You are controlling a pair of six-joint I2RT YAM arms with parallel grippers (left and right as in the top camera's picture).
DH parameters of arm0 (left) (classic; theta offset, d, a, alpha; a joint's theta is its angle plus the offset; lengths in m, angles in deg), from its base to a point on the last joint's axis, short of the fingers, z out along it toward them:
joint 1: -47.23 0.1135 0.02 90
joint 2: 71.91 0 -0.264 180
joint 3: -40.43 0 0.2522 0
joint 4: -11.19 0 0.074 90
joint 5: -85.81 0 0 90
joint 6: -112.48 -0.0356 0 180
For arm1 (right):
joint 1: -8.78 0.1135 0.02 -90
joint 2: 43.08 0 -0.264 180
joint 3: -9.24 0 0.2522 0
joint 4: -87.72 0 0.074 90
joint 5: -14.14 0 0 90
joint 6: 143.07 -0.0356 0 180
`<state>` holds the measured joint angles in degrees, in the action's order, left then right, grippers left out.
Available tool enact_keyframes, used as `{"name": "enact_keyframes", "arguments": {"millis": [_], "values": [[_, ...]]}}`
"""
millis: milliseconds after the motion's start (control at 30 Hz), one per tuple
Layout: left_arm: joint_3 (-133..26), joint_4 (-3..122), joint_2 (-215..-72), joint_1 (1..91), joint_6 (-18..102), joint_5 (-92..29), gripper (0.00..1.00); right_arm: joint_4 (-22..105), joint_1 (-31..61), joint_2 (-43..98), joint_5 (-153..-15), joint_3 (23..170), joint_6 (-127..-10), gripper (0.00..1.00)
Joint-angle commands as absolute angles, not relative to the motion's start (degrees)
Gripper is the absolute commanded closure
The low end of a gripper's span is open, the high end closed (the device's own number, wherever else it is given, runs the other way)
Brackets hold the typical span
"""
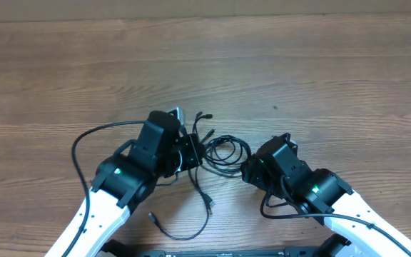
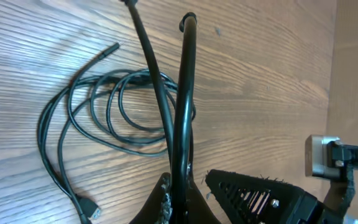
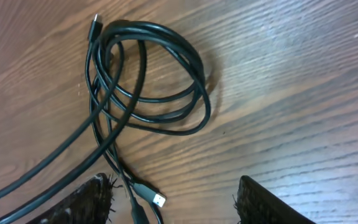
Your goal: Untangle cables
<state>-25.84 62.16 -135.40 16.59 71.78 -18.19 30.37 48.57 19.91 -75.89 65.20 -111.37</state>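
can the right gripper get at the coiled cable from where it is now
Probably yes. The right gripper is open, the coil lies just ahead of it, and a plug lies on the table below; nothing blocks the way. The left gripper, shut on a cable, is beyond the coil.

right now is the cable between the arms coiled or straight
Coiled: the cable lies in several overlapping loops on the table.

- The overhead view looks down at the bench [image 1: 298, 57] at a slant from high above.
- The left wrist view hangs close over the cables [image 2: 104, 106], tilted down at the bench.
- The right wrist view, equally near, shares that same coil.
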Motion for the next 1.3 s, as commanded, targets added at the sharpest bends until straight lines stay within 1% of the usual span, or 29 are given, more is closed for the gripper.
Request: {"name": "enact_keyframes", "arguments": {"millis": [0, 100, 233, 300, 400, 500, 533, 567, 600, 633, 700, 767, 800, 833, 867, 933, 967, 1000, 1067, 1133, 1167, 1200, 1267], "values": [[-26.32, 63.45, -132.42, 16.88, 70.67, -13.57, 0.96, 30.41, 48.49, 19.36, -78.58, 65.22, -111.4, 0.37], [-26.32, 63.93, -130.85, 16.88, 70.69, -13.2, 0.96, 31.48, 48.49, 19.38, -79.06, 65.22, -111.7, 0.38], [-26.32, 63.97, -130.11, 16.83, 70.71, -13.49, 0.96, 35.26, 48.49, 20.95, -82.4, 65.22, -117.25, 0.39], [-26.32, 63.97, -130.13, 16.83, 70.71, -14.34, 0.96, 37.84, 48.49, 22.86, -83.61, 65.22, -119.02, 0.42], [-26.32, 64.26, -130.11, 16.83, 70.69, -14.95, 0.96, 41.49, 48.46, 26.55, -83.17, 65.22, -121.06, 0.43], [-26.32, 64.39, -130.11, 16.83, 70.71, -15.69, 0.96, 47.85, 48.46, 30.64, -83.5, 65.22, -121.04, 0.43], [-26.32, 64.39, -130.11, 16.83, 70.71, -15.67, 0.96, 49.88, 48.46, 31.86, -83.5, 65.22, -121.01, 0.47], [-26.32, 64.37, -130.13, 16.83, 70.71, -15.8, 0.96, 51.65, 48.46, 32.95, -83.43, 65.22, -120.99, 0.53], [-26.32, 64.5, -130.11, 16.83, 70.69, -15.89, 0.96, 53.25, 48.46, 34.22, -83.32, 65.22, -121.01, 0.6], [-26.32, 65.11, -130.11, 16.83, 70.71, -16.07, 0.95, 54.63, 48.46, 35.53, -82.67, 65.22, -121.01, 0.69], [-26.32, 65.98, -130.13, 16.83, 70.67, -15.98, 0.96, 55.52, 48.46, 37.13, -80.85, 65.22, -121.01, 0.78], [-26.32, 67.25, -130.13, 16.88, 70.67, -14.86, 0.96, 55.15, 48.46, 38.51, -77.18, 65.22, -120.62, 0.92], [-26.32, 67.73, -130.13, 16.86, 70.69, -14.03, 0.96, 54.74, 48.46, 38.9, -75.3, 65.22, -120.12, 0.96], [-26.32, 68.41, -130.13, 16.86, 70.67, -12.7, 0.96, 54.06, 48.46, 38.99, -73.16, 65.22, -119.46, 0.96], [-26.32, 68.83, -130.13, 16.86, 70.69, -11.54, 0.94, 53.82, 48.46, 38.99, -71.91, 65.22, -118.08, 0.96], [-26.3, 69.9, -130.17, 16.86, 70.69, -9.12, 0.8, 54.32, 48.44, 38.46, -71.1, 65.24, -113.78, 0.96], [-26.3, 70.4, -130.32, 16.86, 70.69, -8.26, 0.7, 54.76, 48.33, 37.89, -70.93, 65.39, -111.11, 0.96], [-26.3, 70.77, -130.57, 16.86, 70.69, -8.0, 0.57, 54.96, 48.16, 37.26, -70.89, 65.7, -108.75, 0.96], [-26.28, 71.25, -131.66, 16.83, 70.69, -8.04, 0.39, 54.87, 47.46, 35.31, -71.06, 66.88, -102.96, 0.96], [-26.19, 71.27, -133.04, 16.83, 70.69, -8.09, 0.25, 53.67, 46.67, 32.74, -71.08, 68.23, -97.19, 0.96], [-26.15, 71.27, -134.02, 16.83, 70.71, -8.07, 0.09, 52.7, 46.3, 31.05, -71.32, 68.87, -93.65, 0.96], [-26.15, 71.25, -135.11, 16.83, 70.71, -8.07, 0.05, 51.57, 46.08, 29.26, -71.45, 69.24, -90.74, 0.96], [-26.13, 71.19, -137.28, 16.83, 70.99, -8.09, 0.04, 49.14, 46.1, 26.51, -71.45, 69.24, -87.55, 0.96]]}}
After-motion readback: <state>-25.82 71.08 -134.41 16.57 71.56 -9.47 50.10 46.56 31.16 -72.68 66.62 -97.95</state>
